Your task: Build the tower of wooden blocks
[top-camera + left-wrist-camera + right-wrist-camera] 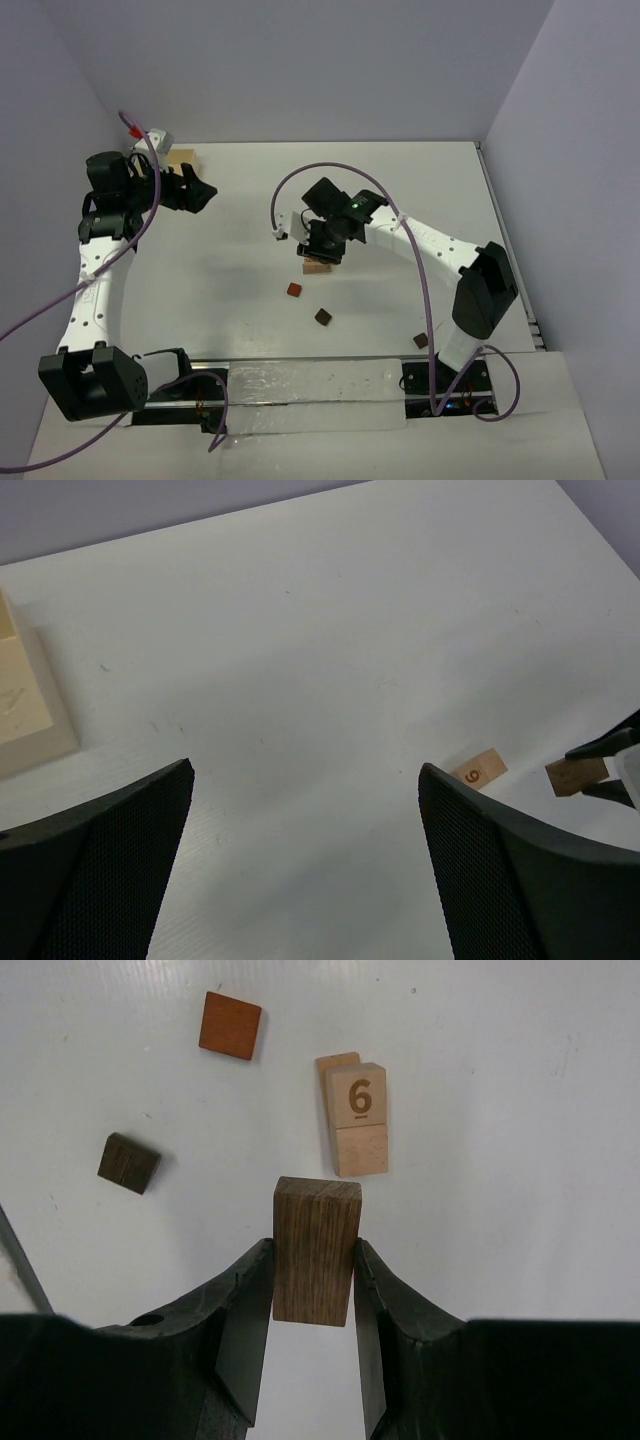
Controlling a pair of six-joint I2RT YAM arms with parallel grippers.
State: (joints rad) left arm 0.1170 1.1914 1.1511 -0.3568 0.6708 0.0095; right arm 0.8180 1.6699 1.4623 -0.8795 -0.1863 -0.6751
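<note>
My right gripper is shut on a brown wood bar and holds it above the table, just short of a light tan block marked "6". That block lies on a second tan piece. In the top view the right gripper hovers over these tan blocks. A reddish-brown block and a dark brown block lie loose nearby. My left gripper is open and empty, far to the left. No stacked tower shows.
A pale square wooden box stands at the back left, next to the left gripper; it also shows in the left wrist view. Another dark block lies near the right arm's base. The reddish block and dark block lie at mid-table.
</note>
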